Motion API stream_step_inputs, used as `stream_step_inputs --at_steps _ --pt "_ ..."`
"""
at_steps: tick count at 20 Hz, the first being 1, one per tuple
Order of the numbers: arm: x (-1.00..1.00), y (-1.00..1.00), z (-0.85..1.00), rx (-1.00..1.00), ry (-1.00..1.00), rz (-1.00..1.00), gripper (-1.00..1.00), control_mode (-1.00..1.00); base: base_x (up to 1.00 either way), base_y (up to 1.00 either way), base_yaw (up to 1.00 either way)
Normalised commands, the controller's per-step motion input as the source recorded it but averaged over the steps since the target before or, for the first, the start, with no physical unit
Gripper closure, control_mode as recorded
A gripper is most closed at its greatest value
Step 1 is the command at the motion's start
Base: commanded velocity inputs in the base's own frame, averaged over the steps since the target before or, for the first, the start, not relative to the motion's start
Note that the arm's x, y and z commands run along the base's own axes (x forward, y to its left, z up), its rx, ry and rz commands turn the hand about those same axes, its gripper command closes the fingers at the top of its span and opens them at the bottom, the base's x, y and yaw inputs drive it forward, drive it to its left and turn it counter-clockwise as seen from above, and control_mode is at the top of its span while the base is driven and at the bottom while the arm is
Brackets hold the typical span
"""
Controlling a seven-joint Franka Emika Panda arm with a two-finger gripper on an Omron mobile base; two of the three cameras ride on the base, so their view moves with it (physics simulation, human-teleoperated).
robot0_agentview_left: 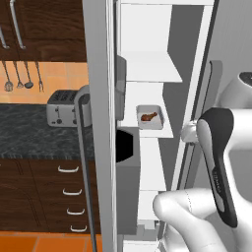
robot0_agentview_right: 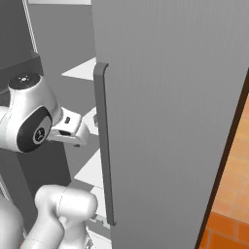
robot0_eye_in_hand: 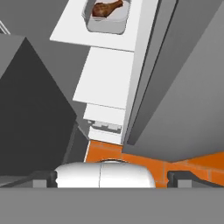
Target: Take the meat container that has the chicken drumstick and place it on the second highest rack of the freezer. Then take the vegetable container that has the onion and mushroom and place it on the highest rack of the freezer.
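while the freezer [robot0_agentview_left: 147,74] stands with its door swung wide, the meat container [robot0_agentview_left: 150,117] with the chicken drumstick [robot0_agentview_left: 149,116] lies flat on a white shelf [robot0_agentview_left: 162,132] inside, near the front edge. counting from the top in the left base view, this shelf seems to be the second one down, so i judge the first half of the task is done; the tray sits level and well inside the walls, probably so that it cannot slide out when the door closes. the shelf above it [robot0_agentview_left: 150,66] is bare, which fits with the vegetable container not yet being brought.

the pincer [robot0_eye_in_hand: 111,177] holds nothing. its two dark finger tips stand far apart at the bottom of the hand view, with a white rounded part of the robot between them. it looks down along the front of the freezer, away from the tray, which makes sense if the arm must now go for the second container.

each view gives something different. the left base view shows the shelves in their order, and also the toaster [robot0_agentview_left: 61,108] on the dark surface [robot0_agentview_left: 29,133] beside the freezer. the right base view is mostly taken by the grey door [robot0_agentview_right: 170,121] and its long bar handle [robot0_agentview_right: 104,146], so the tray is hidden there. the hand view shows the drumstick [robot0_eye_in_hand: 107,8] from above, lying in its tray [robot0_eye_in_hand: 107,22], and the lower shelves below it.
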Motion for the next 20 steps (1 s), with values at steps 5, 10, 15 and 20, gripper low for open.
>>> stream_step_inputs --at_steps 5,10,15,20 --pt "-0.02 -0.01 0.0 0.0 0.0 0.01 -1.0 -1.0 0.0 0.0 0.0" --pt "-0.04 0.0 0.0 -0.02 0.0 0.01 -1.0 -1.0 0.0 0.0 0.0" --pt "-0.02 0.0 0.0 -0.04 0.0 0.0 -1.0 -1.0 0.0 0.0 0.0" --pt "-0.01 0.0 0.0 -0.01 0.0 0.0 -1.0 1.0 -0.37 -0.14 0.06"
